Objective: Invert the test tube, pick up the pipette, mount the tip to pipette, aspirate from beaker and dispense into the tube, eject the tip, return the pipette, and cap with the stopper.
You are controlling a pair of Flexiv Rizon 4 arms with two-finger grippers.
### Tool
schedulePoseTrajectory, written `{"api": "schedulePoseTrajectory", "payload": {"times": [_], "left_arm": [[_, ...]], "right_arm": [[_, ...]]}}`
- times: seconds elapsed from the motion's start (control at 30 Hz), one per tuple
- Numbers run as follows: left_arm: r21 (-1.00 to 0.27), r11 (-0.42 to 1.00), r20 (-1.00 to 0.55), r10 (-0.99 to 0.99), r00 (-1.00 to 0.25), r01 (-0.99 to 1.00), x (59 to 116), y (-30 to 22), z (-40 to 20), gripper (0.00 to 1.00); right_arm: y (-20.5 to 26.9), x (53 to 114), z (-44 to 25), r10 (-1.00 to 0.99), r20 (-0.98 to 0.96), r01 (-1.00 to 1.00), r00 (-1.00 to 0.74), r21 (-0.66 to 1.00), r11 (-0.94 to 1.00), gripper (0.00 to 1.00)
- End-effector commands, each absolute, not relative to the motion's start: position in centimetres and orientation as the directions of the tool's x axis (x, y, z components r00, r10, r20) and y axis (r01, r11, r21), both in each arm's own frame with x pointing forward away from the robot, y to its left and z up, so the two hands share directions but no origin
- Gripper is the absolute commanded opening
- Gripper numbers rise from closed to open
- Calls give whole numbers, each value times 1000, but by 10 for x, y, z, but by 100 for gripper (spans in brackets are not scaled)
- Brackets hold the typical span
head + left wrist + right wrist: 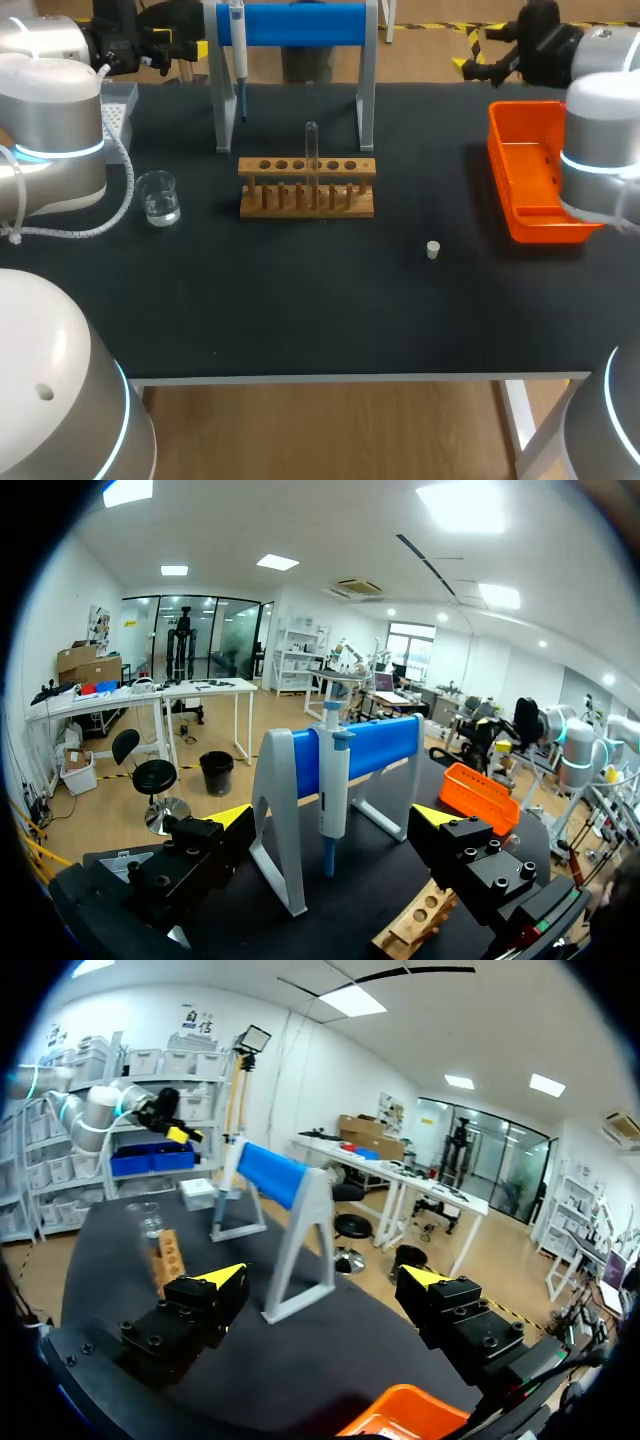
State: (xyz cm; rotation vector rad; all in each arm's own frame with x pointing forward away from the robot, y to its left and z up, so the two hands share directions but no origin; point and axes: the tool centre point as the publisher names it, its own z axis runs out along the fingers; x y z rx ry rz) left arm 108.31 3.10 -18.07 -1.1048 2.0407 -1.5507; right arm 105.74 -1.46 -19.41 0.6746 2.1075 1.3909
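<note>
A clear test tube stands upside down in the wooden rack at mid-table. The pipette hangs on the stand with the blue bar. A glass beaker holding liquid sits left of the rack, and the small white stopper lies to the rack's front right. My left gripper hovers open at the far left, with the pipette ahead of its fingers. At the far right my right gripper is open and empty, facing the stand and rack.
An orange tray stands at the right edge, under my right arm. A grey tip box sits at the back left beside my left arm. The stand's grey legs rise behind the rack.
</note>
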Motion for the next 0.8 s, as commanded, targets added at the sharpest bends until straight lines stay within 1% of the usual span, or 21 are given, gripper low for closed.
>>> {"api": "schedulePoseTrajectory", "payload": {"times": [0.03, 0.2, 0.3, 0.4, 0.8], "left_arm": [[-925, 96, 174, -754, -633, -369, 1083, 31, -181, 100], [-925, 96, 174, -754, -633, -369, 1083, 31, -181, 100], [-925, 96, 174, -754, -633, -369, 1083, 31, -181, 100], [-925, 96, 174, -754, -633, -369, 1083, 31, -181, 100], [-925, 96, 174, -754, -633, -369, 1083, 31, -181, 100]], "right_arm": [[-29, 990, -187, 621, -131, 100, -773, 941, 323, 100], [-12, 942, -190, 569, -99, 85, -816, 954, 288, 100], [2, 919, -199, 544, -138, 42, -828, 951, 306, 100], [16, 899, -210, 528, -125, 48, -840, 952, 301, 100], [59, 867, -242, 498, -90, 33, -863, 972, 234, 100]]}}
